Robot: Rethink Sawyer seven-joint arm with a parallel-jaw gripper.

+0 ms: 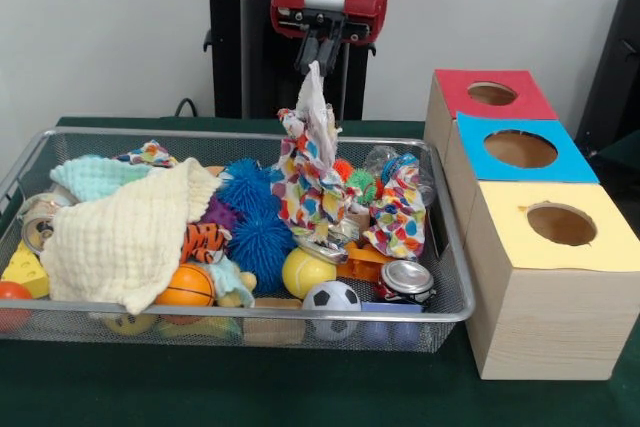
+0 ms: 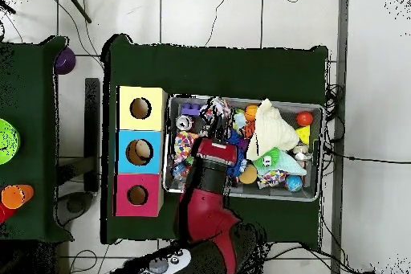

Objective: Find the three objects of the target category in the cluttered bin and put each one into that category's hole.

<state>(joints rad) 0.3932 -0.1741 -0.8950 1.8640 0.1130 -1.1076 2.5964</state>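
My gripper [image 1: 316, 63] is shut on the top of a printed white cloth [image 1: 312, 172] with small coloured patches. The cloth hangs stretched from the fingers, its lower end still among the toys in the wire mesh bin [image 1: 250, 318]. A second printed cloth [image 1: 398, 213] lies at the bin's right end, and a third [image 1: 150, 154] at the back left. The yellow-panelled hole [image 1: 561, 224] is in the nearest pale wood box, right of the bin. In the overhead view the gripper's fingers show past the arm's head [image 2: 212, 155] over the bin [image 2: 315, 108]; the yellow hole [image 2: 140, 108] is at the left.
The bin also holds a cream waffle cloth [image 1: 125, 232], a mint-green cloth [image 1: 95, 175], spiky blue balls [image 1: 262, 237], other balls, a can [image 1: 405, 278] and toys. Blue-panelled [image 1: 520, 149] and red-panelled [image 1: 492, 93] boxes stand behind the yellow one.
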